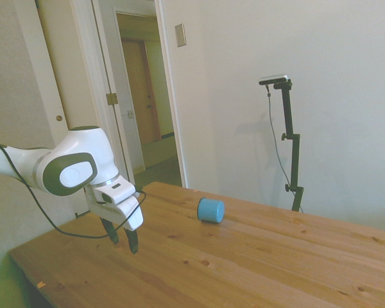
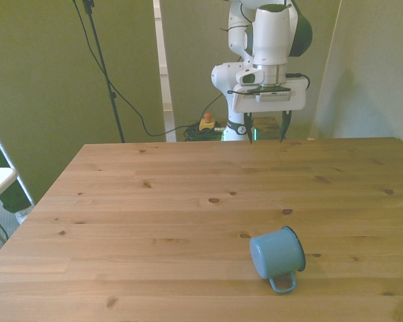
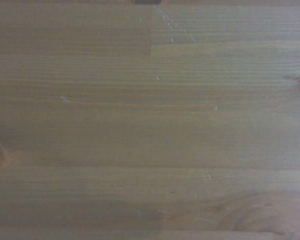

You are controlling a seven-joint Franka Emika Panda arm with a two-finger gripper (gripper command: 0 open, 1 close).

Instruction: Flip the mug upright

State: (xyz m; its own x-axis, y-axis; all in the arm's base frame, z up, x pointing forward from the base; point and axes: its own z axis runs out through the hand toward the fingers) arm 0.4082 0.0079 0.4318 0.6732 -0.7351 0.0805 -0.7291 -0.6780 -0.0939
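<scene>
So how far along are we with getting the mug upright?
Nothing looks done yet: the mug lies on its side on the table, handle against the wood. The tool is open, empty, and hangs above the opposite edge, well apart from the mug. Reaching it, gripping it and tipping it upright are all left.

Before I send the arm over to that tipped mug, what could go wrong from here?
The mug lies on its side on the table, so a nudge from the open hand may roll it. Its handle points at the near edge, close to it. The wrist view shows only wood, so it won't guide the approach.
</scene>
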